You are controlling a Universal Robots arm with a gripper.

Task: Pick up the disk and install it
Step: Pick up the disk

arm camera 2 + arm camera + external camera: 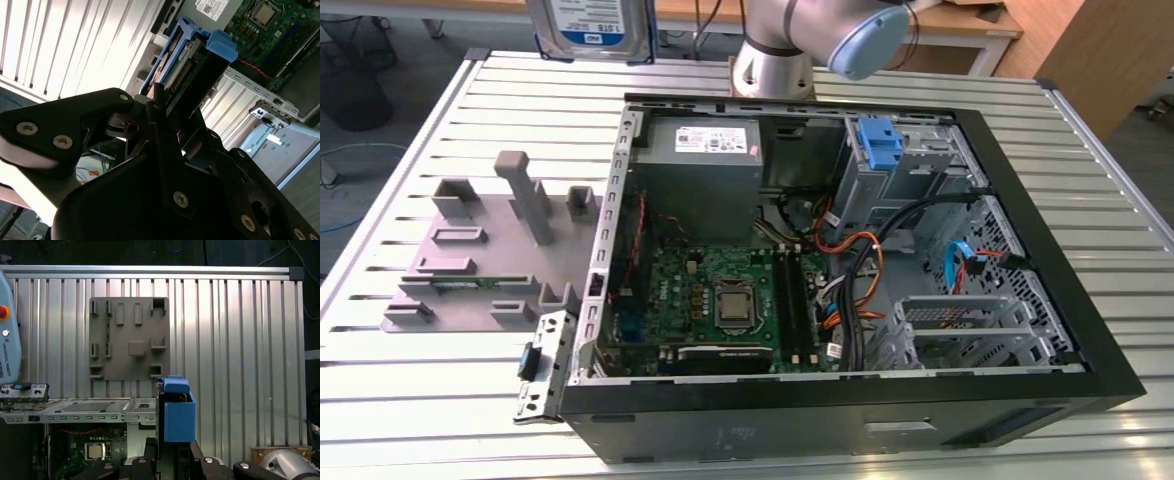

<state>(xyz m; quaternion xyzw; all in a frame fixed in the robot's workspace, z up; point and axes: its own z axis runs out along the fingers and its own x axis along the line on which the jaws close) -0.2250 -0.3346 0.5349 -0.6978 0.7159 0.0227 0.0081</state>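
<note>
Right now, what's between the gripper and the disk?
Nothing. In the second wrist view the gripper is shut right on the disk, touching it with no gap showing.

The exterior view's top edge cuts off the disk [591, 28] and most of the arm [781, 50]

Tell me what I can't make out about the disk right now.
Disk, exterior view: upper part cut off by the picture's top edge.
Disk, second wrist view: much of it hidden behind the gripper clamping it.
Disk, first wrist view: near end hidden by the gripper.
</note>
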